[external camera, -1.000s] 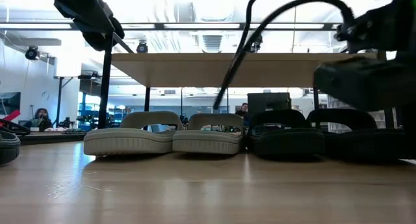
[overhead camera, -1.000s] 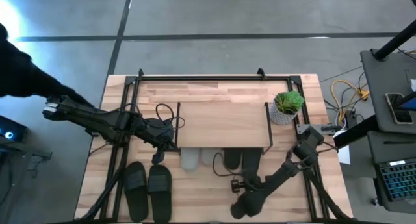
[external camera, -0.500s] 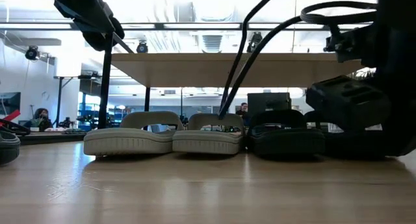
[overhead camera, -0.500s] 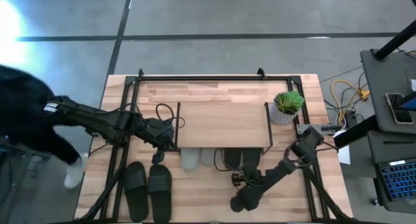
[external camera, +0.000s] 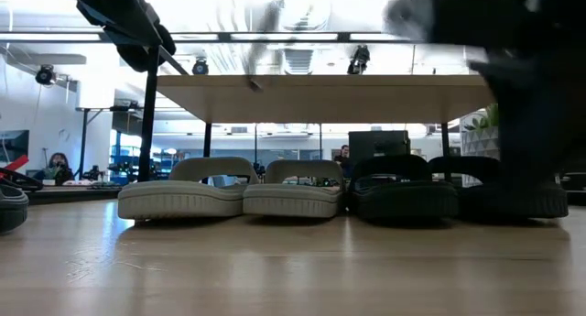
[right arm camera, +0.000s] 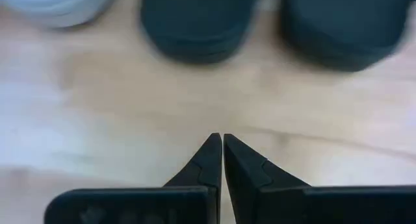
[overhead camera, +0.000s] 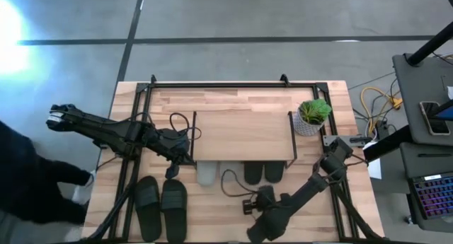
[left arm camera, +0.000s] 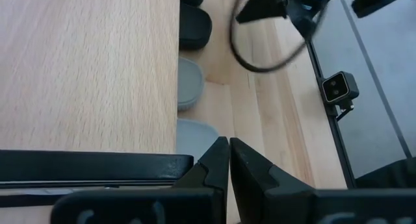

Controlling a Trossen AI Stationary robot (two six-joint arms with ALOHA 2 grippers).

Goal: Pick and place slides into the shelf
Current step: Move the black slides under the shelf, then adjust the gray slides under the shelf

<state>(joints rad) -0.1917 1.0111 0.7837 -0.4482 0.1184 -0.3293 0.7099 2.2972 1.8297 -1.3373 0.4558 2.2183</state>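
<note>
The shelf (overhead camera: 244, 134) stands mid-table on thin black legs. Under its board, soles on the table, sit two grey slides (overhead camera: 206, 175) (external camera: 188, 199) and two black slides (overhead camera: 263, 172) (external camera: 403, 199), heels toward the near edge. Another black pair (overhead camera: 161, 199) lies near the front left. My right gripper (right arm camera: 222, 139) is shut and holds nothing. It hangs above the bare table (right arm camera: 130, 120), just on the near side of the black slides' heels (right arm camera: 198, 23). My left gripper (left arm camera: 229, 143) is also shut with nothing in it. It hovers by the shelf's left near corner, above the grey slides (left arm camera: 190, 93).
A potted plant (overhead camera: 312, 117) stands at the shelf's right far corner. A black frame (overhead camera: 212, 84) runs around the table's far part and sides. A person in dark clothes (overhead camera: 28, 194) is at the table's left. Bare wood lies along the front middle.
My right gripper has moved a little toward the table's left, its wrist tipping. The slides under the shelf have kept still. The person at the left has moved nearer.
</note>
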